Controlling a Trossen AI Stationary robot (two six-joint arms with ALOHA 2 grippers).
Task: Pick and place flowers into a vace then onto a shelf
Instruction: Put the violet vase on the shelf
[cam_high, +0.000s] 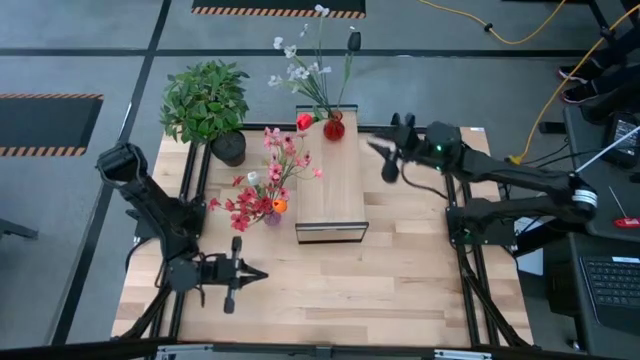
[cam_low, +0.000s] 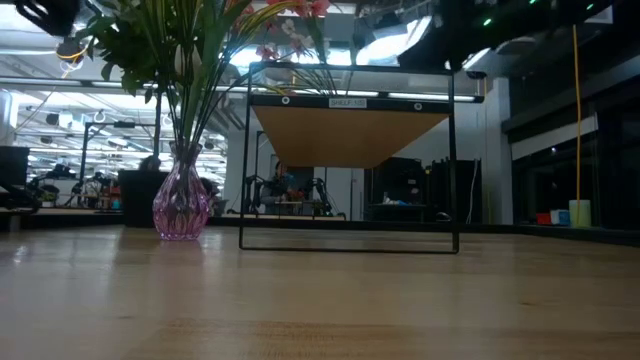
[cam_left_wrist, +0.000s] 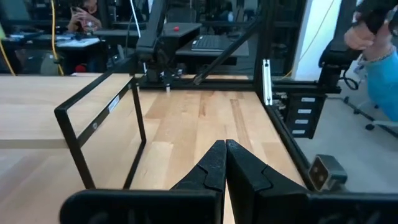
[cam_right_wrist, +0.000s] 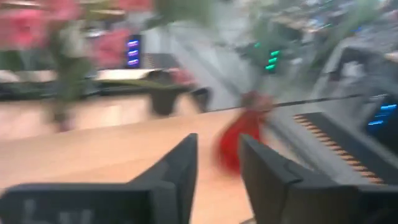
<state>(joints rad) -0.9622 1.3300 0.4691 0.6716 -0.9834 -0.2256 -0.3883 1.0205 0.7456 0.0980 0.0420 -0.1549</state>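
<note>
The shelf (cam_high: 330, 185) is a long light-wood platform on a thin black frame, standing mid-table. At its far end sits a red vase (cam_high: 334, 127) holding tall white flowers (cam_high: 300, 65) on long green stalks. Just beside the shelf's left edge, on the table, a pink vase (cam_high: 272, 215) carries pink and red blossoms (cam_high: 275, 170). The right gripper (cam_high: 390, 160) hovers beside the shelf's far right corner, fingers parted. The left gripper (cam_high: 262, 274) waits near the shelf's near end, fingers pressed together.

Even overhead lighting; ceiling glare at 12 o'clock in low view. Right wrist view heavily motion-blurred; others sharp.
</note>
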